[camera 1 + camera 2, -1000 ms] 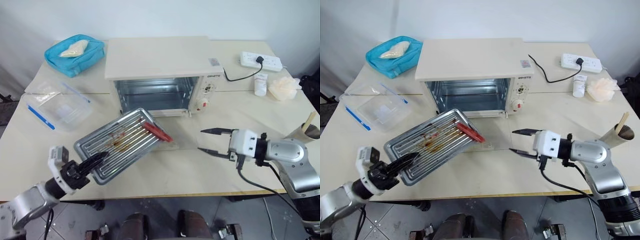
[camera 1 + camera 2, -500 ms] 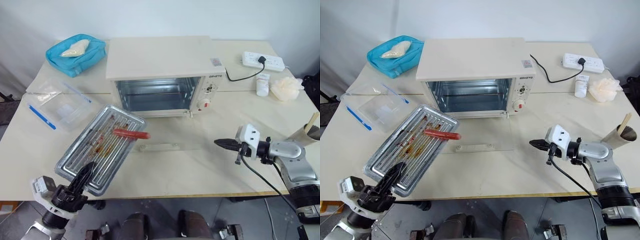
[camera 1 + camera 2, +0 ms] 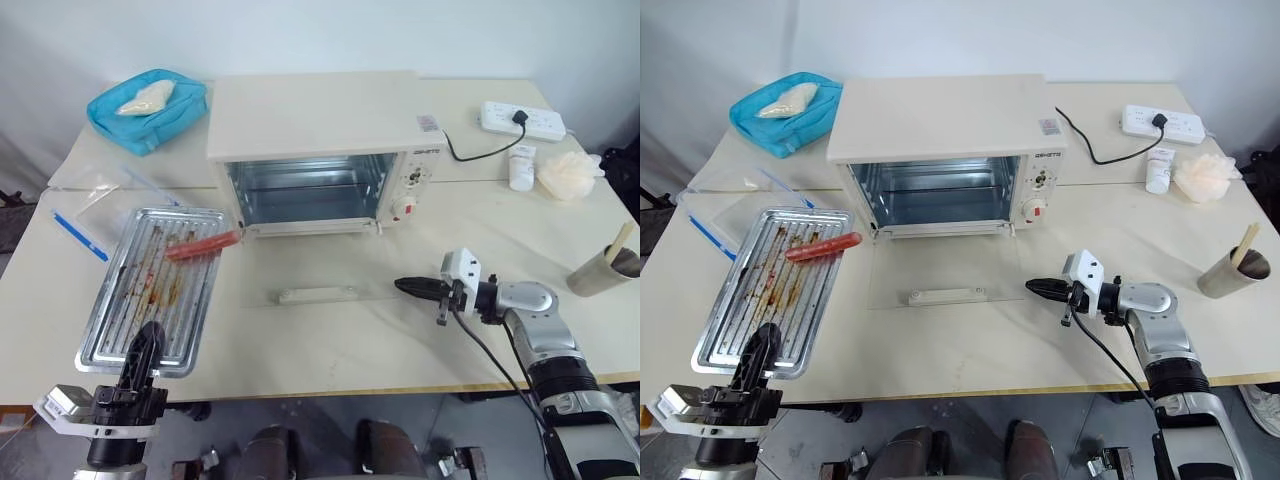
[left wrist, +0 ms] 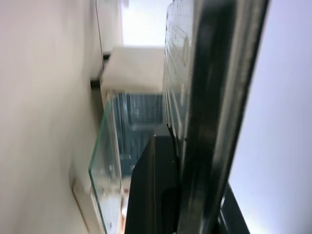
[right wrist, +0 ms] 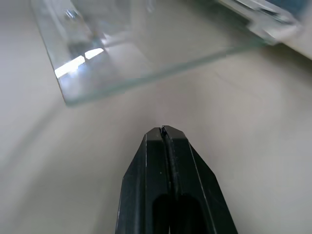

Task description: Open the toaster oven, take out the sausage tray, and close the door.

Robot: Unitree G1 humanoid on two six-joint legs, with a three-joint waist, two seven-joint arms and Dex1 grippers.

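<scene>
Table (image 3: pixel 330 350) w/ toaster oven (image 3: pixel 325 140), blue pouch (image 3: pixel 148 108), power strip (image 3: pixel 522 120).

Sausage tray (image 3: pixel 150 290) left of toaster oven (image 3: pixel 325 150), door (image 3: pixel 310 280) flat on table in front.

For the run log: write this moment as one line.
oven: door open flat | tray: out, left gripper shut on edge | sausage: on tray | right gripper: shut, beside door

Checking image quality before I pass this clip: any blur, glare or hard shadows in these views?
Left wrist view: soft and smeared, the sausage tray a blurred edge close up. Right wrist view: bright glare patches on the glass door, fingertips sharp. Head views: even light, faint shadows, the toaster oven crisp.
</scene>
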